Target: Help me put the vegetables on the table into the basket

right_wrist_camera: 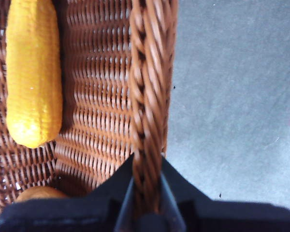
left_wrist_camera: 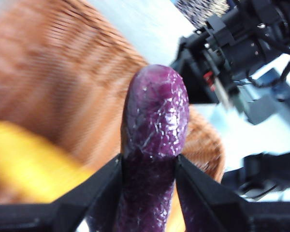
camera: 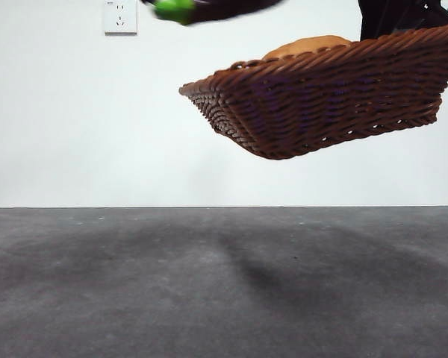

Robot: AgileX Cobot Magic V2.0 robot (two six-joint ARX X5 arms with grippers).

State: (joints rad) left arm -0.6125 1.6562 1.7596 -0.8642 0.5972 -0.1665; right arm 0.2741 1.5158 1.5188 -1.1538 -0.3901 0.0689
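The brown wicker basket hangs tilted in the air above the table. My right gripper is shut on its braided rim; that arm shows dark behind the basket. The tan potato pokes above the rim, and the yellow-orange lumpy vegetable lies inside the basket. My left gripper is shut on the dark purple eggplant and holds it over the basket. In the front view the eggplant, its green end to the left, sits at the top edge.
A white wall socket is on the back wall at upper left. The basket's shadow falls on the table's middle. The right arm's body shows in the left wrist view beyond the basket.
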